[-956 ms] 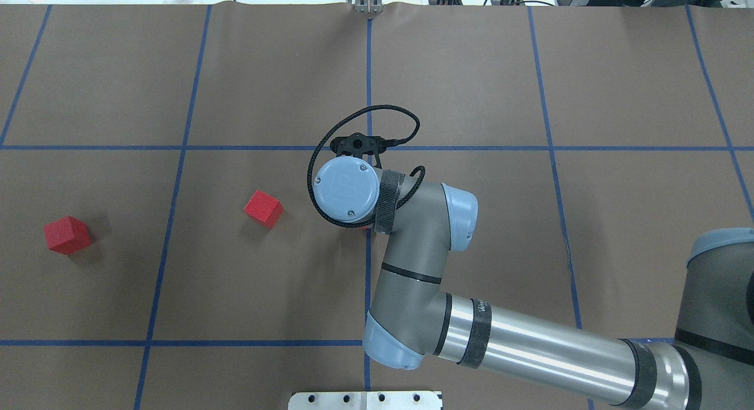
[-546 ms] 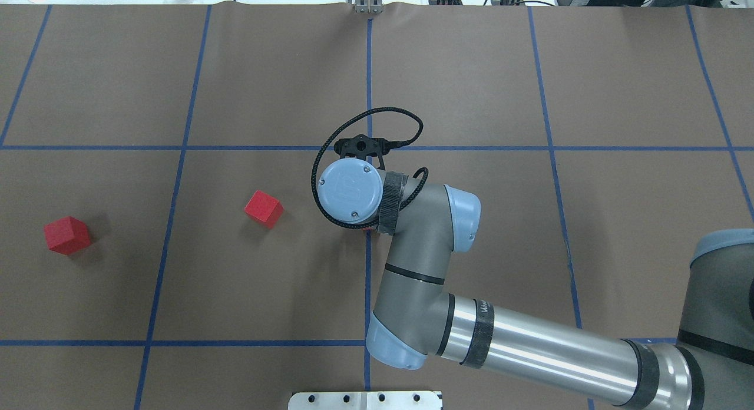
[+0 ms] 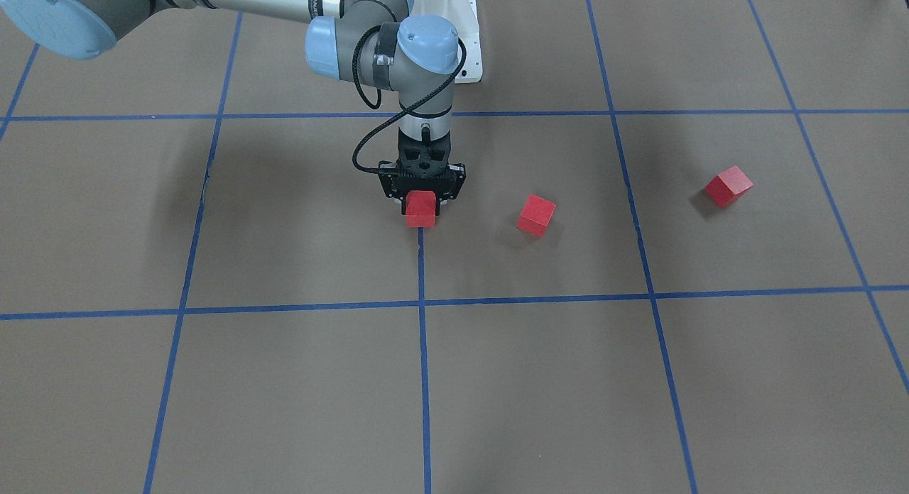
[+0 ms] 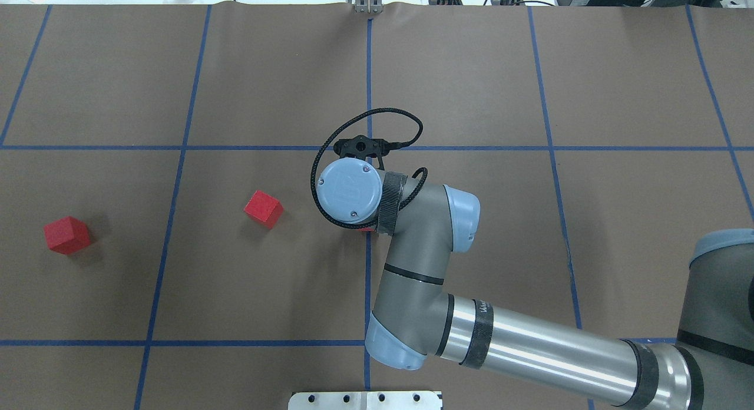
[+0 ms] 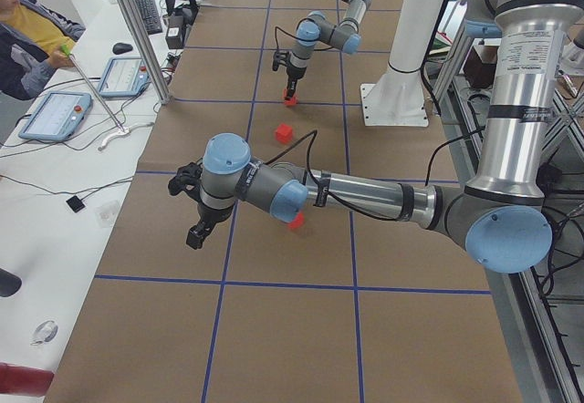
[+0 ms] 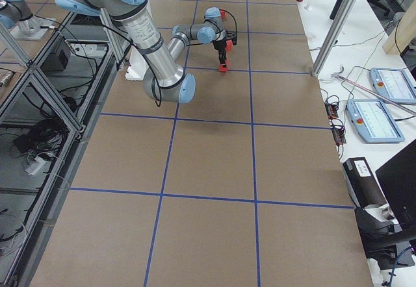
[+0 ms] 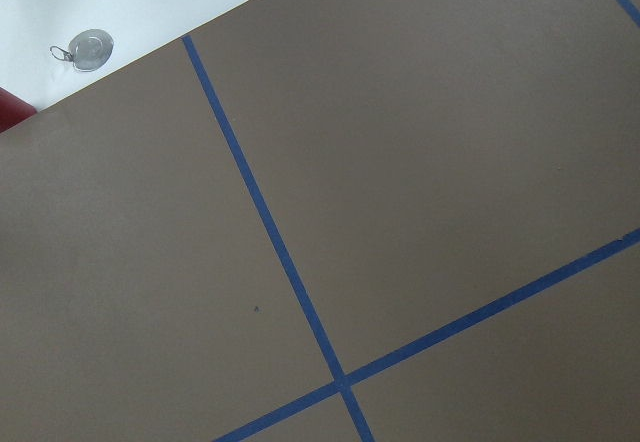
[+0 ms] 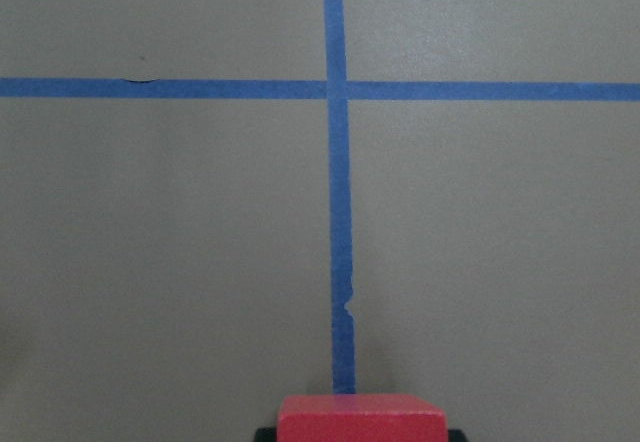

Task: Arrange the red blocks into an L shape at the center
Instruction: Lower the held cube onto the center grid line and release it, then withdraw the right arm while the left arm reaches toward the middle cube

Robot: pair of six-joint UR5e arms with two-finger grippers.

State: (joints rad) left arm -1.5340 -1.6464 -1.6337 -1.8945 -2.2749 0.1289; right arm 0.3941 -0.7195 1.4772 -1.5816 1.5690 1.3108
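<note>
My right gripper (image 3: 422,211) points straight down at the center of the brown table, shut on a red block (image 3: 421,210) that sits low over the blue line (image 3: 421,267). The right wrist view shows that block (image 8: 360,417) at its bottom edge, with black fingertips tight against both sides. From overhead the wrist hides it except for a red sliver (image 4: 366,228). A second red block (image 4: 263,209) lies to the left of the gripper, and a third (image 4: 67,235) lies farther left. My left gripper (image 5: 194,236) hovers over the table's left end; I cannot tell whether it is open.
The blue tape grid (image 4: 177,148) covers the tabletop. A metal plate (image 4: 365,400) lies at the near edge and a bracket (image 4: 367,0) at the far edge. A person (image 5: 27,38) sits at the side desk with tablets (image 5: 55,116).
The right wrist has shifted slightly to the right over the centre line. The two loose red blocks have not moved.
</note>
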